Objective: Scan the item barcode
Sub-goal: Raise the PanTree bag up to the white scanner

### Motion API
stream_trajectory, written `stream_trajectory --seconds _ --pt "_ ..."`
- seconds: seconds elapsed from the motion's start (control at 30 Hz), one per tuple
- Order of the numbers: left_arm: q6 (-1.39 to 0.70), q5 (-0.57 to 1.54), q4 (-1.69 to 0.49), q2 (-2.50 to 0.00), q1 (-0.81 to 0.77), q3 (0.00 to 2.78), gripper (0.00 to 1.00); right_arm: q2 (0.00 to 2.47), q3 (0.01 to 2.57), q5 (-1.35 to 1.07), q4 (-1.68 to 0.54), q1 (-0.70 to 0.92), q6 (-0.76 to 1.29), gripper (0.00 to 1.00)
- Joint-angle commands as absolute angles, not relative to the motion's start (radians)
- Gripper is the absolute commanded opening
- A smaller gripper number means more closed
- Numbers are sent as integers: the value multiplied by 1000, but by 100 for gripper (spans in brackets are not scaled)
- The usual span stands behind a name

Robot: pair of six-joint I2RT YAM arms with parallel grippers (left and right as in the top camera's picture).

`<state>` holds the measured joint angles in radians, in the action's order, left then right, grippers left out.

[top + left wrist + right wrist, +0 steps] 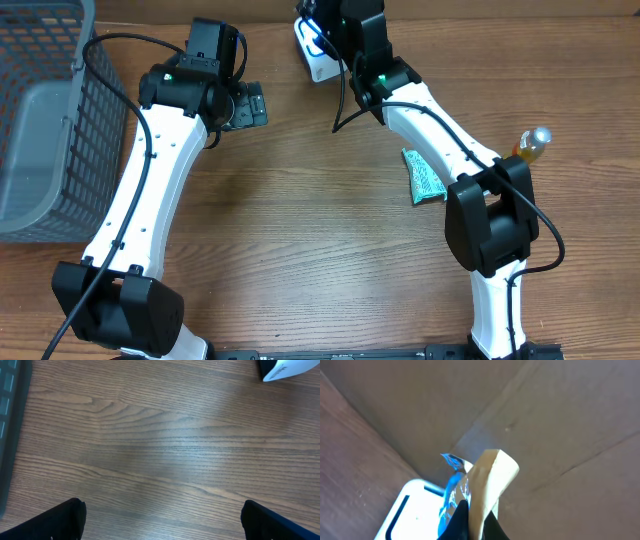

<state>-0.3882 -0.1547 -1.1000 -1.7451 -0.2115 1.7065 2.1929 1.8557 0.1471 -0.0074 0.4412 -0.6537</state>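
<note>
Brown wood-grain worktop (300,230) carried everything, with a grey mesh basket (40,130) at its far left edge. The left pincer (163,521) hung over bare wood near the basket, its jaws spread wide and holding nothing. At the back of the worktop sat a white scanner (312,62). The right arm reached over it, so it showed only in part from overhead.

Smaller things lay well apart from that spot, on the right: a green textured packet (424,178) lying flat, and beyond it a little bottle (530,145) of amber liquid with a silver cap.

Smallest was the item (487,480), a thin tan piece with crinkled blue film along one side. It was clamped by its lower end in the right pincer (470,521), whose jaws were closed tight on it. It was held in the air just above the scanner's white face. It looked light and probably pliable, and the film seemed likely to be slick and to crackle or slide under pressure. A hold on the tan body rather than the loose film therefore seemed safer, kept low at one end so the faces stayed uncovered. Which face carried the barcode could not be told.
</note>
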Motion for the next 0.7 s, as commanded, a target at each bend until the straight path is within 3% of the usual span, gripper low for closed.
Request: stream_trajectory --seconds 0.0,0.5,0.67 --pt "-373 -164 -1100 -1733 -216 1723 100 2206 1871 136 -33 445 -572 4" --pt "-373 -164 -1100 -1733 -216 1723 100 2206 1871 57 112 446 -403 4" --pt "-373 -164 -1100 -1733 -216 1723 100 2206 1871 -13 55 446 -362 4"
